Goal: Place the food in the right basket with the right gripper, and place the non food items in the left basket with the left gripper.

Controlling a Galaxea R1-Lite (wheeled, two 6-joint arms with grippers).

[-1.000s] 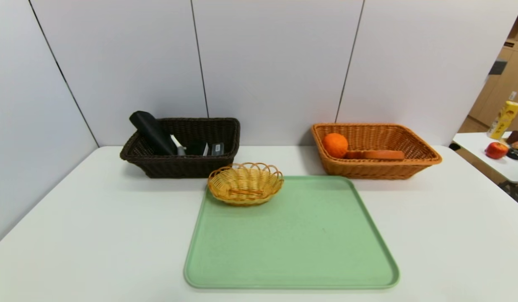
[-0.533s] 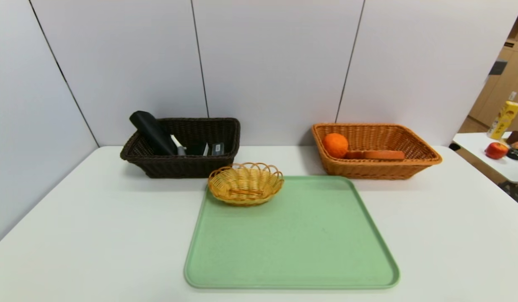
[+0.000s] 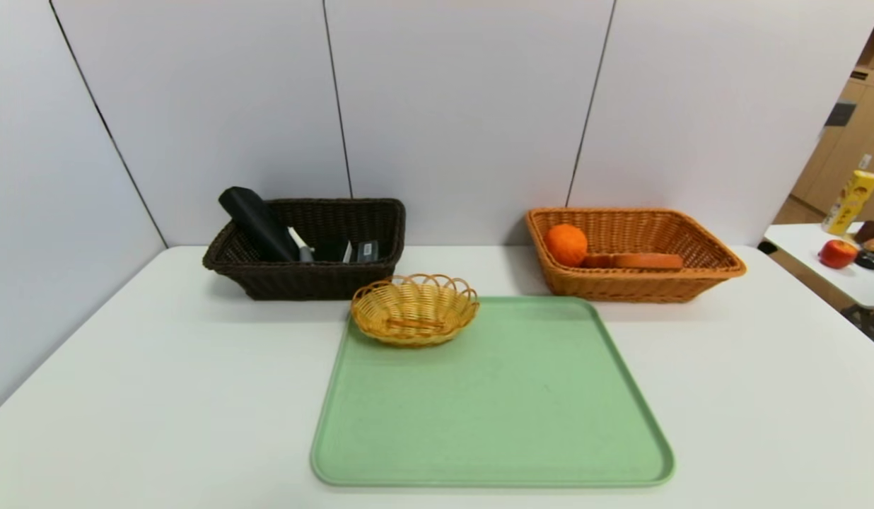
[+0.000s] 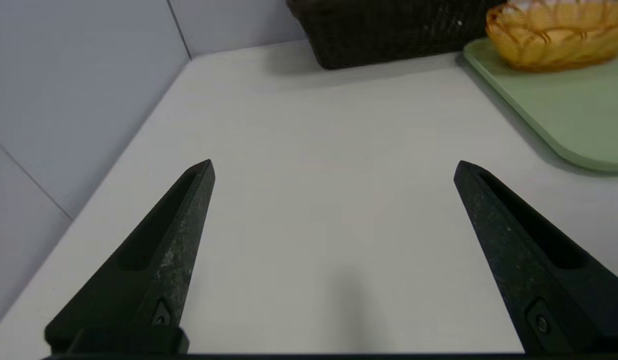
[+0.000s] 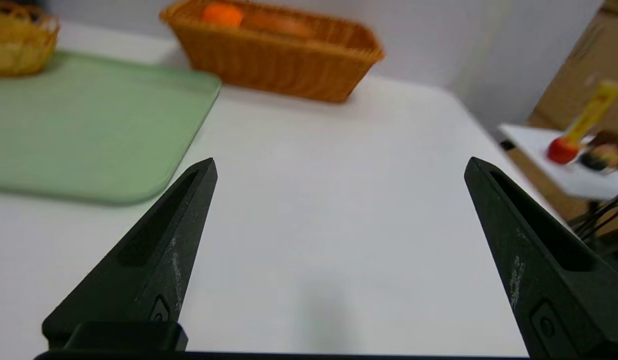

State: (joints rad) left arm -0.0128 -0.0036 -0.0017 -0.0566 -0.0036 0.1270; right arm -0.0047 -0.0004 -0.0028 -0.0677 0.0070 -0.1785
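Resting in the right basket (image 3: pixel 706 265), upper right, the food (image 3: pixel 566 244); non food items (image 3: pixel 259 223) fill the left basket (image 3: pixel 303 279). Left end effector (image 4: pixel 334 165) and right end effector (image 5: pixel 339 162) gape wide above the bench (image 3: pixel 126 367).

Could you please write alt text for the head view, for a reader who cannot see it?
A white table holds a bare green tray with a small yellow basket at its far-left corner. Behind, a dark basket on the left holds a black pouch and cases; an orange basket on the right holds an orange and bread.
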